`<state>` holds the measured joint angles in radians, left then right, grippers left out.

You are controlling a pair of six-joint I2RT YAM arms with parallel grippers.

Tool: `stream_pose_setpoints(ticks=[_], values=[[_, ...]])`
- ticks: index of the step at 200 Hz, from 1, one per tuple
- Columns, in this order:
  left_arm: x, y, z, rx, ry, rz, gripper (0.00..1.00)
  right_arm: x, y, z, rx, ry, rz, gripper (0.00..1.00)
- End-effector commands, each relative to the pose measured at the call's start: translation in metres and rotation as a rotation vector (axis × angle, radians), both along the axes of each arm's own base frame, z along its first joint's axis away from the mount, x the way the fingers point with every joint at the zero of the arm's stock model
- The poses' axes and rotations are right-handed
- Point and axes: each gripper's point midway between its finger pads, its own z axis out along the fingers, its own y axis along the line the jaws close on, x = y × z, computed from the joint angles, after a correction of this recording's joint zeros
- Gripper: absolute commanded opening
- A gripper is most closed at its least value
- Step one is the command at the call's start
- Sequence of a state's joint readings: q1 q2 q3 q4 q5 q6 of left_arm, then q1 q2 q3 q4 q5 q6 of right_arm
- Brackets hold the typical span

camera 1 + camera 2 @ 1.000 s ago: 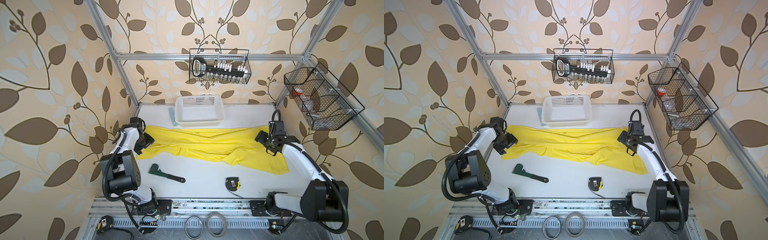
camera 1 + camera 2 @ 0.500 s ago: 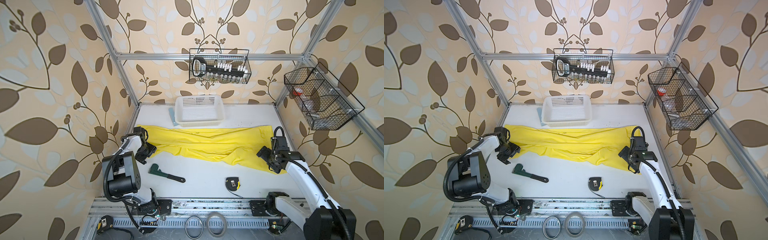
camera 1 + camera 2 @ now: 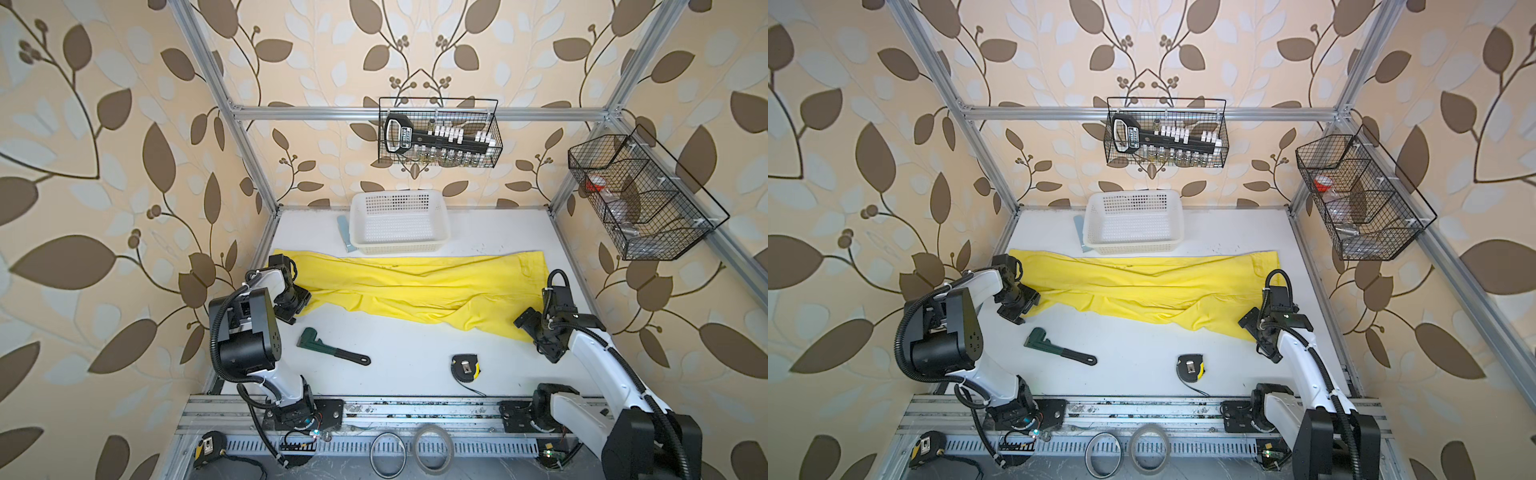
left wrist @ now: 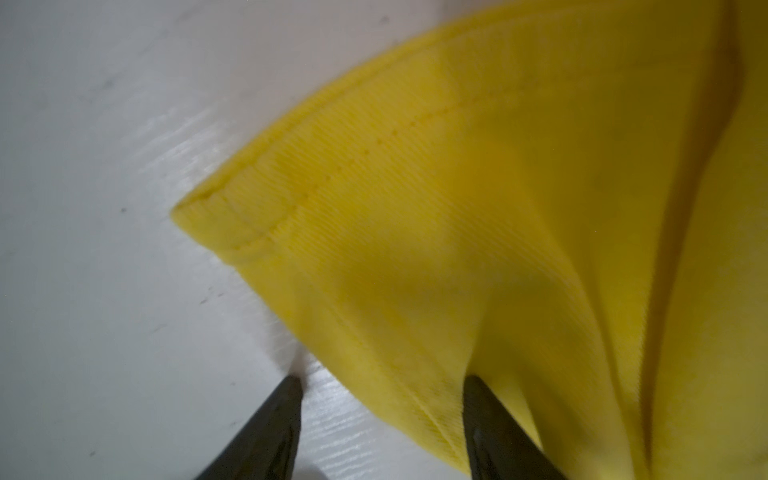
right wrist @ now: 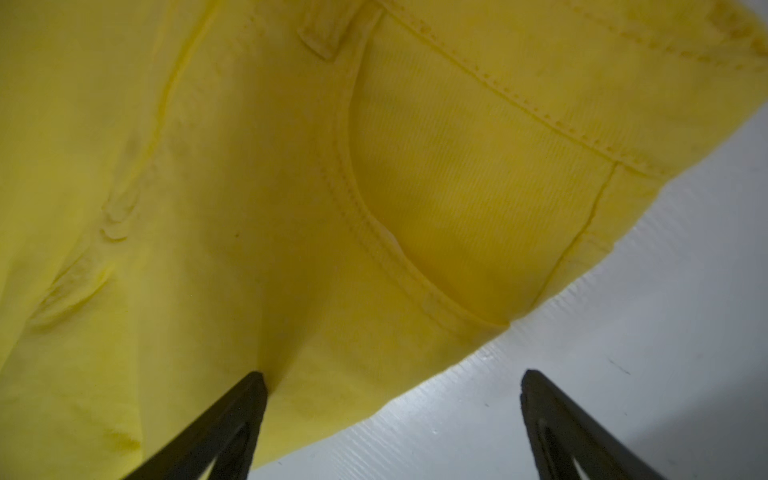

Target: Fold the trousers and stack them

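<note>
The yellow trousers [image 3: 415, 286] [image 3: 1142, 286] lie spread across the table in front of the white basket [image 3: 399, 248], legs to the left, waist to the right. My left gripper [image 3: 296, 304] [image 4: 382, 380] is down at the near corner of the leg hem. It is open, with one fingertip [image 4: 286, 395] on bare table, the other on the cloth, and the cloth edge between them. My right gripper [image 3: 535, 336] [image 5: 394, 375] stands wide open at the near waist corner [image 5: 478, 199], one fingertip [image 5: 245, 395] pressing the cloth, the other over the table.
A green pipe wrench [image 3: 328, 347] and a black-and-yellow tape measure [image 3: 465, 365] lie on the table near the front. A pale blue item [image 3: 344, 232] leans beside the basket. Wire racks [image 3: 438, 133] [image 3: 640, 199] hang on the back and right walls.
Both grippers have moved toward the front along the ends of the trousers and come down at the near corners. The left jaws have narrowed and the right jaws have widened.
</note>
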<state>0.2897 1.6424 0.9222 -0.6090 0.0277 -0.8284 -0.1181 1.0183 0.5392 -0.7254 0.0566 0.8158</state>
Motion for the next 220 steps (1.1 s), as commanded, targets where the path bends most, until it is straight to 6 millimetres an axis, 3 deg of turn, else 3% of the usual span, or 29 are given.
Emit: stream_pose_setpoints(ticks=[1,50,70,83,106,133,158,165,220], values=[[0.002,-0.005,-0.017,-0.056,0.006,0.038,0.57,0.007,-0.004,-0.006,-0.016,-0.018,-0.039,0.94],[0.008,-0.012,-0.022,-0.095,-0.018,0.024,0.21,0.008,-0.004,-0.026,-0.044,0.004,-0.045,0.84],[0.012,-0.012,-0.017,-0.094,-0.035,0.009,0.06,0.012,-0.012,-0.022,-0.084,-0.011,-0.053,0.69],[0.015,-0.009,-0.009,-0.078,-0.047,-0.006,0.00,0.016,-0.019,-0.017,-0.119,-0.028,-0.060,0.50],[0.018,-0.006,0.009,-0.052,-0.077,-0.031,0.00,0.022,-0.028,-0.008,-0.146,-0.052,-0.071,0.33],[0.017,0.004,0.047,0.032,-0.119,-0.073,0.00,0.028,-0.033,0.012,-0.172,-0.086,-0.063,0.16],[0.012,0.014,0.084,0.124,-0.148,-0.108,0.00,0.026,-0.039,0.035,-0.214,-0.115,-0.062,0.14],[0.009,0.018,0.103,0.163,-0.177,-0.111,0.00,0.025,-0.040,0.042,-0.227,-0.120,-0.058,0.14],[-0.009,0.040,0.180,0.356,-0.224,-0.158,0.00,0.018,-0.052,0.092,-0.293,-0.188,-0.077,0.13]])
